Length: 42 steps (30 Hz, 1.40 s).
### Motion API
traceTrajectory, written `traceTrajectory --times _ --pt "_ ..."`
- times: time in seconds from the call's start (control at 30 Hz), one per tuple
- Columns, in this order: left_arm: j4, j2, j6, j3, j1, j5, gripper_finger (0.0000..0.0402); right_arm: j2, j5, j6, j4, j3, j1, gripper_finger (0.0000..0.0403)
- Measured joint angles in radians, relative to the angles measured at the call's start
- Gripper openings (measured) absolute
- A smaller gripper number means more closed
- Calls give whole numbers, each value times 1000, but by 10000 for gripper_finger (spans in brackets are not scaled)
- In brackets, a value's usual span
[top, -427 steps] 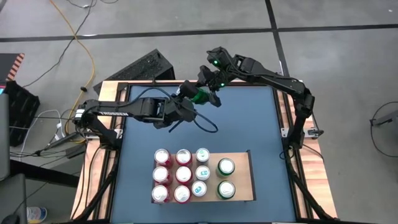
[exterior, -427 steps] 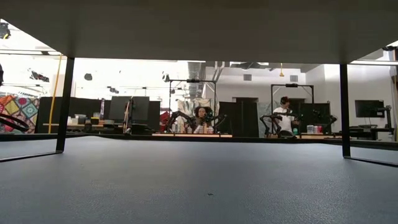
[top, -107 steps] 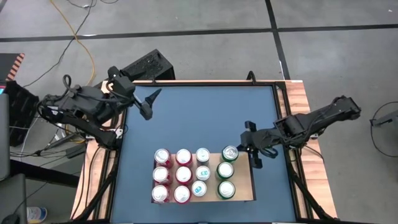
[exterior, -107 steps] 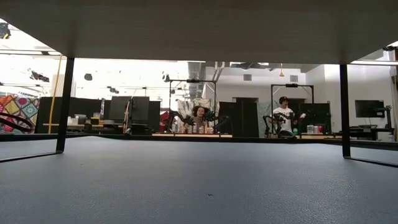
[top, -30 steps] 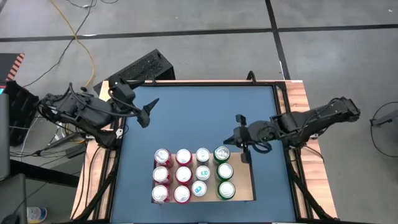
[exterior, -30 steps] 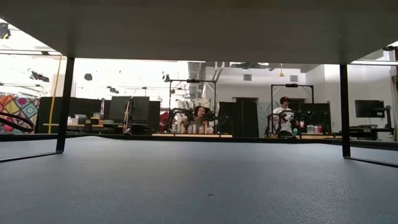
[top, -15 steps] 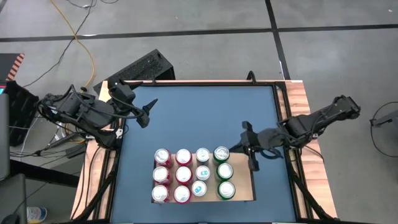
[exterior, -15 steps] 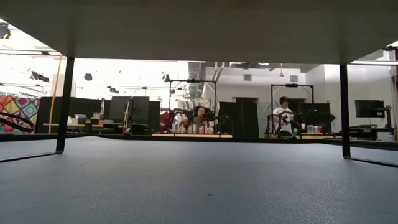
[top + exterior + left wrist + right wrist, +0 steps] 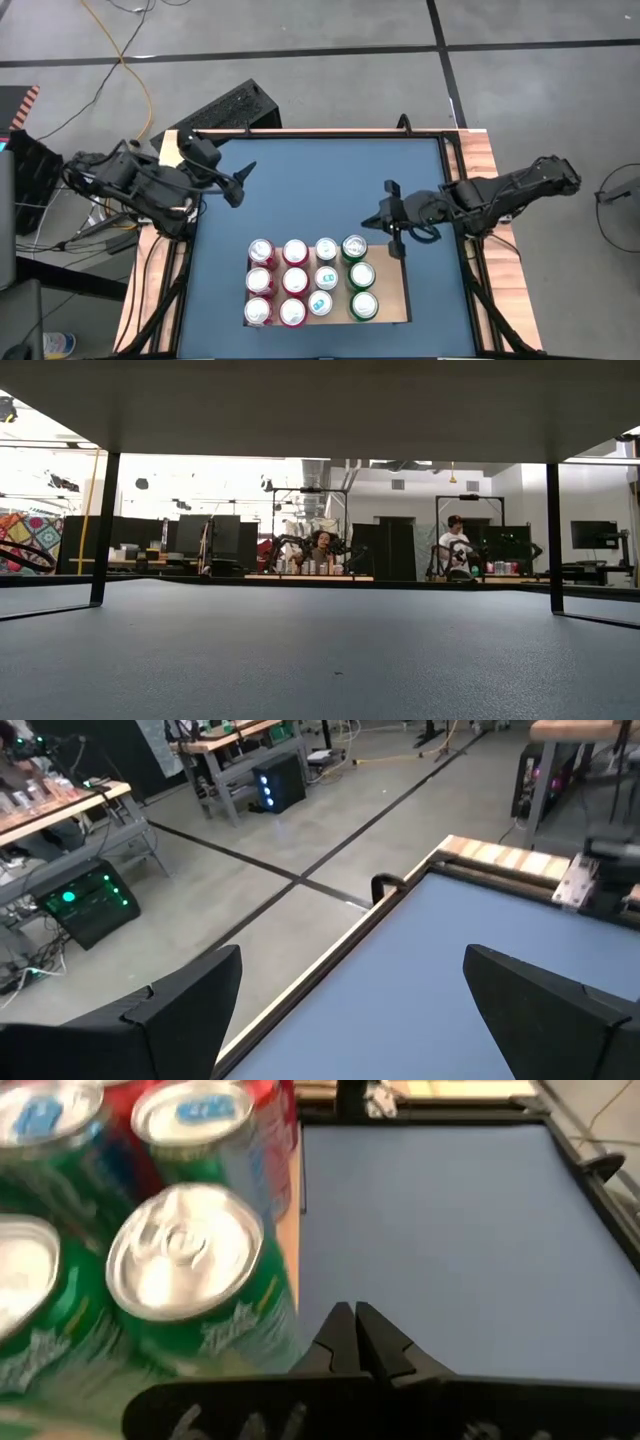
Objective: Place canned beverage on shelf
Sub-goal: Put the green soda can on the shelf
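Looking down, we see our right gripper [image 9: 390,222], fingers pressed together and empty, just beside the upright green can [image 9: 354,247] on the shelf [image 9: 395,300]; our left gripper [image 9: 240,182] waits spread, well apart.

Even, bright overhead light falls on the bench [image 9: 320,190], with only soft, short shadows. In the low view the far room glows overexposed while the near surface sits dim. In the right wrist view the green can [image 9: 195,1280] is blurred and its lid glares white.
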Motion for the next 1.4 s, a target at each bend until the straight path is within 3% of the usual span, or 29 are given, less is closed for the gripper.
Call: traceTrajectory --times 0.3,0.53,0.67,1.07,1.4 --pt "18 3 -54 -43 0 0 368 -22 -4 7 -30 154 90 0" --pt "38 3 -52 -43 0 1 368 -1 15 93 -134 165 144 5" --pt "38 3 -54 -43 0 8 368 19 15 137 -182 164 159 47" --pt "24 3 -80 -43 0 9 368 73 64 169 -148 165 149 250" --pt "24 3 -82 -43 0 26 368 147 -9 177 -183 165 134 265"
